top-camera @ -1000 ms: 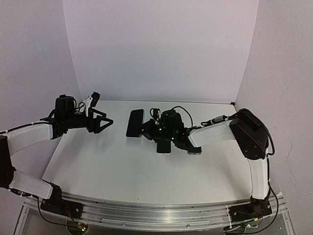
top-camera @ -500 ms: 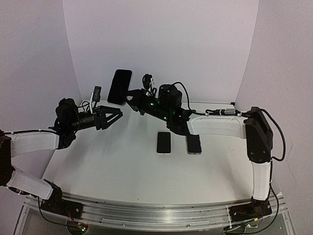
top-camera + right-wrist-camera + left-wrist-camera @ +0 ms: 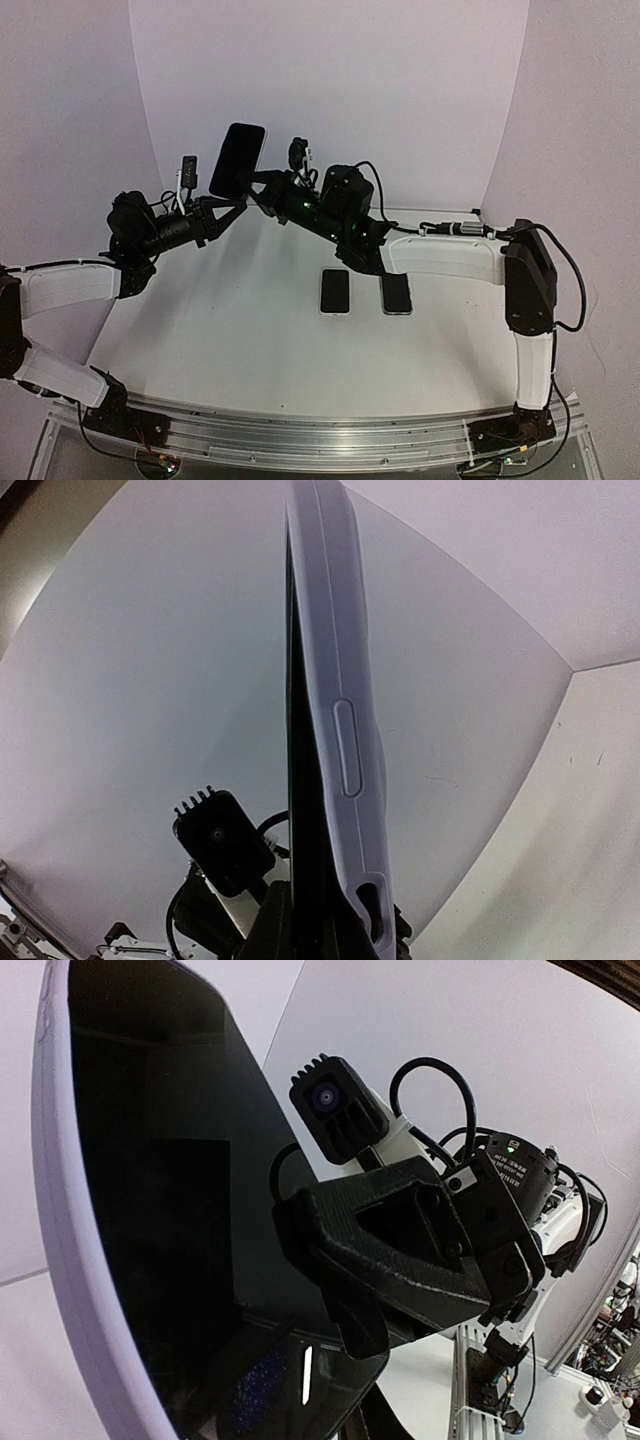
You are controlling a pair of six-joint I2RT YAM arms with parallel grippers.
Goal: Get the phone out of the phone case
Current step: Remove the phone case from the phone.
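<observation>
Reaching up from the left side, the left gripper (image 3: 228, 206) has its black fingers at the lower end of a slim, dark-screened phone (image 3: 237, 160) held high above the far left part of the white table (image 3: 250, 340). Whether those fingers pinch the phone or only stand beside it cannot be told from any view. The phone stands nearly upright, tilted a little to the right. It sits inside its pale lilac-white rubbery phone case (image 3: 335, 680), whose rim wraps the glass all round. Just right of it, the right gripper (image 3: 262, 188) is clamped tight on the cased phone's lower edge, one black finger pressed across the screen. Farther right and nearer, two dark flat handsets (image 3: 335, 291) (image 3: 397, 294) lie side by side on the table, close but apart.
</observation>
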